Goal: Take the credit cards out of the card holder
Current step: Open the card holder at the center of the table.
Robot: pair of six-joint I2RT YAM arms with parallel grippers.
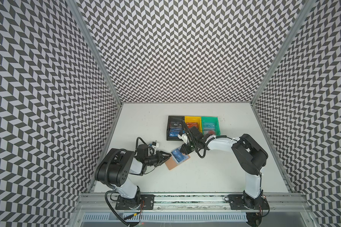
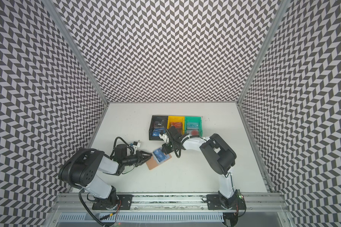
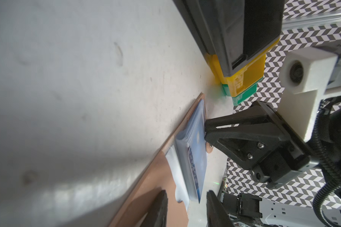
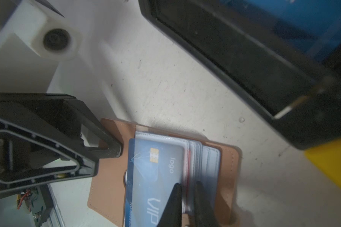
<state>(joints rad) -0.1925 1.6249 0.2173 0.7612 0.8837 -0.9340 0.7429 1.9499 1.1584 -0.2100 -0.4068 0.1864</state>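
Looking down, we see the flat tan leather card holder [image 1: 170, 164] lying open on the white table [image 1: 215, 173], between the two arms. Its clear plastic sleeves [image 4: 211, 157] face up. A blue plastic card with "VIP" on it [image 4: 152, 176] shows on top of them.

The left gripper [image 1: 168, 155] is at the side of the card holder nearest the left arm. Its fingers [image 3: 158, 208] are apart and hold nothing. One tip sits on the tan cover.

The right gripper [image 4: 187, 184] points down at the other side. Its fingers are still slightly apart, at the edge of the sleeves right beside the blue card. We cannot tell if the card itself is between the fingers.

Farther back on the table, three small plastic bins stand in a row, touching. We see blue cards [image 1: 173, 134] in the black bin [image 1: 168, 127], a red card [image 1: 193, 125] in the yellow bin [image 1: 192, 117] and a teal card [image 1: 208, 125] in the green bin [image 1: 209, 117].
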